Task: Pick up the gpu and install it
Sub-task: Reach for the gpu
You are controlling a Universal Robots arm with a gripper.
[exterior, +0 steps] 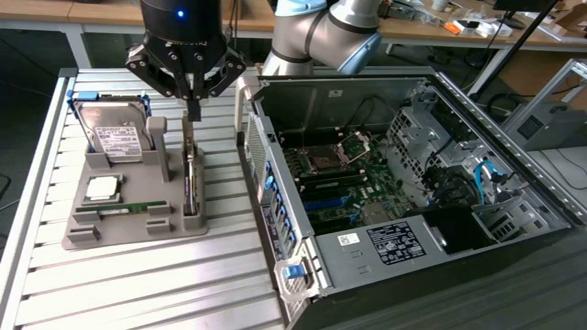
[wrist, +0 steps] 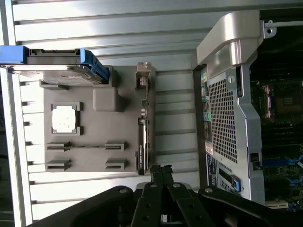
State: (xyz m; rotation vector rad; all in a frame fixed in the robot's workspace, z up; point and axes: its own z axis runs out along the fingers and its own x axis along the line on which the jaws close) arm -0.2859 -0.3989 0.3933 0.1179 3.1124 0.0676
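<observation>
**Black linkage gripper (wrist: 158,169) clenched at thin dark gpu card (wrist: 142,142)**

It does not pinch the card, which stands on edge in the grey moulded plastic tray (wrist: 94,127), presumably so its top edge is reachable from above.

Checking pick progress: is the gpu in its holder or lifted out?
In. The gpu stands on edge, seated in the gray holder's slot. The shut end effector hangs at one end of it; it grips nothing.
</observation>
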